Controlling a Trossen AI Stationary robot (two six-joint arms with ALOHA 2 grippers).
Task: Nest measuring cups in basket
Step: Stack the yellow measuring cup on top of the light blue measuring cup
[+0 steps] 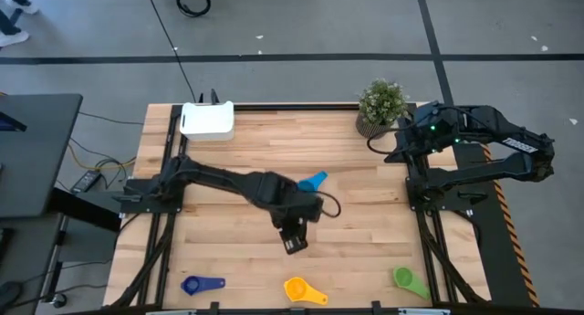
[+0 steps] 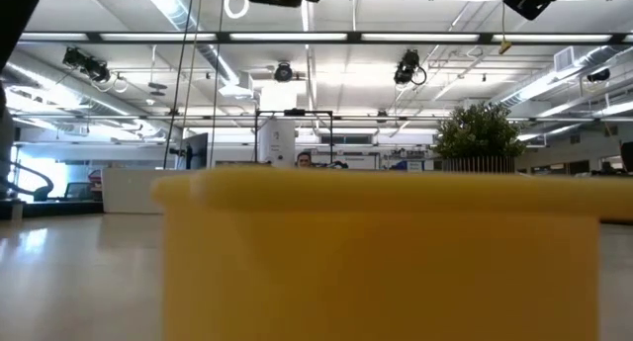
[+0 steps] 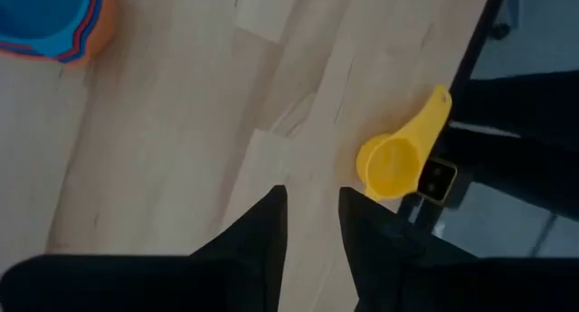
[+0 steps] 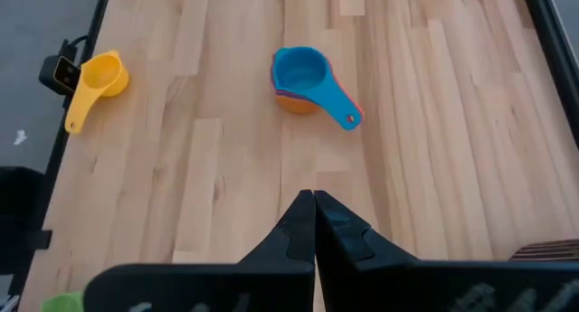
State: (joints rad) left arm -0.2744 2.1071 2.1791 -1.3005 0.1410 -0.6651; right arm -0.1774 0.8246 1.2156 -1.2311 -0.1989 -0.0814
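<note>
A nested stack of measuring cups [image 1: 313,181], light blue on top with red and orange rims under it [image 4: 303,77], stands on the table's middle. The dark blue cup [image 1: 203,285], the yellow cup [image 1: 306,291] and the green cup [image 1: 410,280] lie apart along the near edge. The white basket [image 1: 208,120] stands at the far left. My left gripper [image 3: 312,226] hangs open over bare wood between the stack and the yellow cup [image 3: 398,158], pointing steeply down. My right gripper [image 4: 314,212] is shut, held high at the table's right side.
A potted green plant [image 1: 380,105] stands at the far edge near the right arm. In the low view the yellow cup [image 2: 381,252] fills the foreground. Bare wood lies between the stack and the near-edge cups.
</note>
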